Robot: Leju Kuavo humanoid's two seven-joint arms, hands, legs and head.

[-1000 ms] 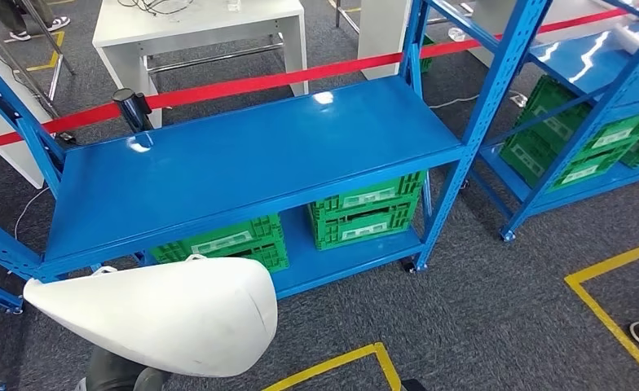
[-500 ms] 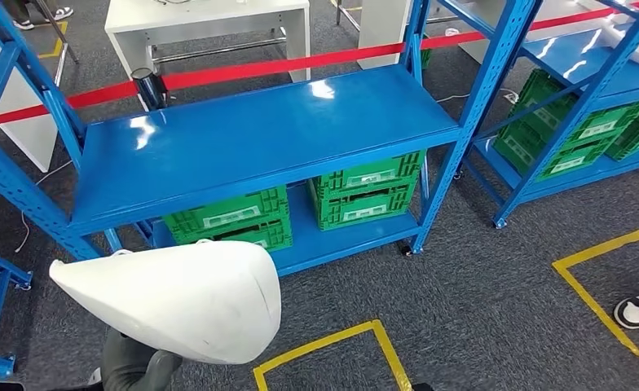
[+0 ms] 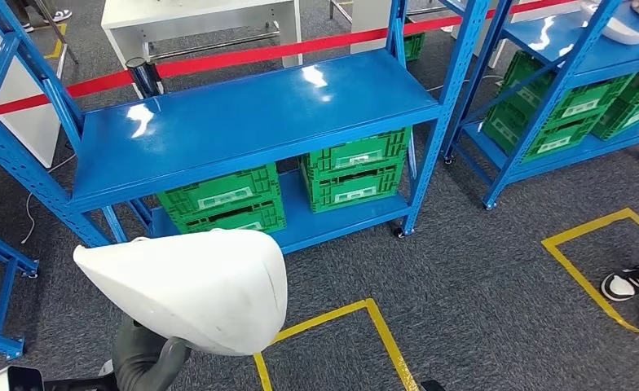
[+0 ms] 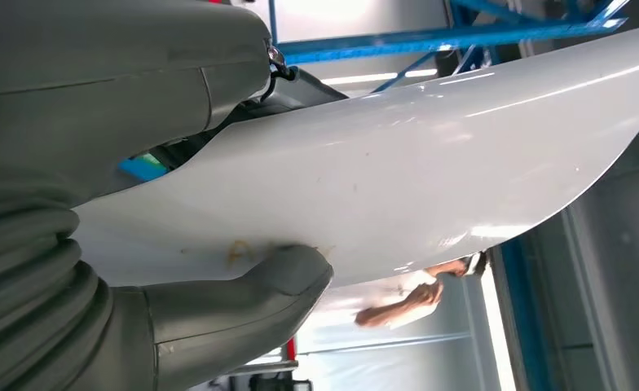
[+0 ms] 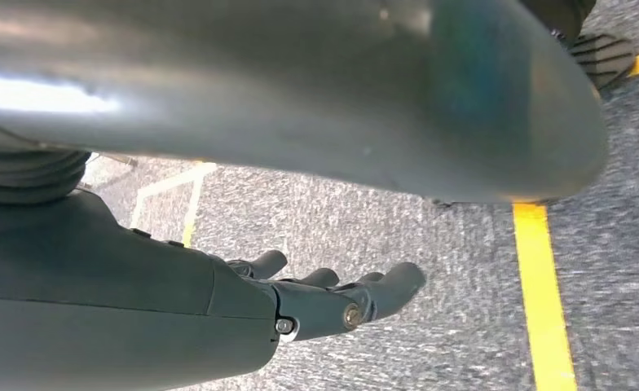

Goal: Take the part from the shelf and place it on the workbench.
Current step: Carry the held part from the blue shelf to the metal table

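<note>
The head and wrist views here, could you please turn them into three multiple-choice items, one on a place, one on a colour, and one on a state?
1. Where do the green crates sit?
A. on the bottom level of the blue shelf
B. on its top board
C. on the carpet

2. What colour is the floor tape?
A. red
B. yellow
C. white

3. How is the right hand?
A. holding a crate
B. open, holding nothing
C. gripping the shelf post

Answers: 1 A, the crates stand under the bare top board. 2 B, yellow lines mark the grey carpet. 3 B, its fingers hang free above the floor, while the left hand holds the white part.
</note>
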